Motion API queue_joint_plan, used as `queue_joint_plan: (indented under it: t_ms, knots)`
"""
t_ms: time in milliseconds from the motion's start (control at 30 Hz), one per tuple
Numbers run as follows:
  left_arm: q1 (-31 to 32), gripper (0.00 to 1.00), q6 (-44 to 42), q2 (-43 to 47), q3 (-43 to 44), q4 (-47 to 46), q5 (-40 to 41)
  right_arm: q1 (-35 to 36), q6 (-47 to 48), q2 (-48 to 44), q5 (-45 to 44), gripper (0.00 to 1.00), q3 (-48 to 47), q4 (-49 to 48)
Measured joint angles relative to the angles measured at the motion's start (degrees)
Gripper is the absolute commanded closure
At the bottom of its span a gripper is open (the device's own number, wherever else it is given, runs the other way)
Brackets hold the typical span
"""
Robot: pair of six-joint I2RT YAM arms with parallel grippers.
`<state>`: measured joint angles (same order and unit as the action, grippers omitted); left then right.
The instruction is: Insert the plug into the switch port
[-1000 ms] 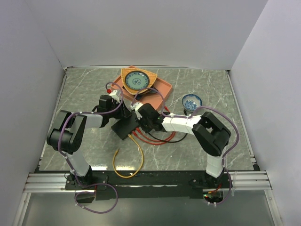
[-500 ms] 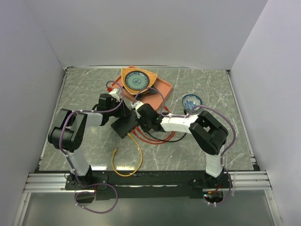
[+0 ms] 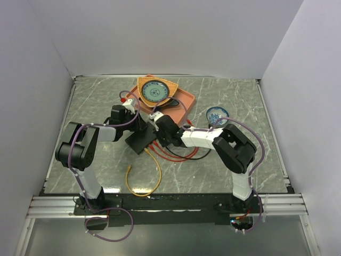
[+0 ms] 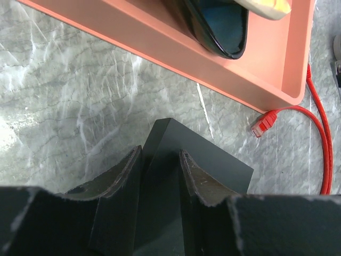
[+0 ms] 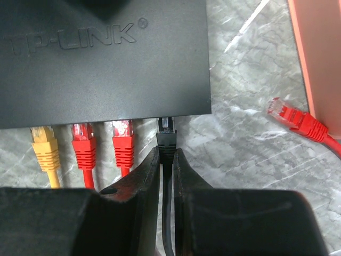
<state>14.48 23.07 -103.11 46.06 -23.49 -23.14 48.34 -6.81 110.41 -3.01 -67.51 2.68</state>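
Note:
The switch (image 5: 106, 53) is a flat black TP-LINK box (image 3: 139, 142) lying mid-table. My right gripper (image 5: 166, 150) is shut on a black plug (image 5: 167, 136), whose clear tip sits at the mouth of the switch port (image 5: 166, 118) on the box's near edge. To its left, a yellow plug (image 5: 43, 144) and two red plugs (image 5: 83, 141) sit in neighbouring ports. My left gripper (image 4: 160, 160) grips the far corner of the switch (image 4: 213, 168), one finger (image 4: 125, 176) on each side. In the top view the right gripper (image 3: 160, 137) and left gripper (image 3: 136, 128) flank the box.
An orange tray (image 3: 178, 98) holding a patterned plate stands just behind the switch. A loose red plug (image 5: 290, 117) lies beside the tray (image 4: 213, 74). A small blue bowl (image 3: 217, 114) sits to the right. Yellow cable (image 3: 144, 178) and red cables (image 3: 173, 156) loop toward the near edge.
Both grippers and the switch have shifted slightly away from the arm bases, toward the tray. The right arm has stretched further toward the tray with the black plug.

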Motion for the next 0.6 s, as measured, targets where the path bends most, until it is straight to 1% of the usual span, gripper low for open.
queue_joint_plan:
  t_ms: [200,400,600]
  knots:
    - [-0.1,0.99,-0.1,-0.7,0.5,-0.7,0.1,-1.7,-1.5,0.7,1.6,1.0,-0.6,-0.5]
    - [-1.3,0.99,-1.2,-0.9,0.8,-1.2,1.9,-3.0,-1.0,4.9,3.8,1.0,-7.5,2.8]
    - [-1.3,0.99,-1.9,-1.3,1.4,-1.3,2.3,-3.7,-0.2,7.1,6.0,1.0,-11.8,7.5]
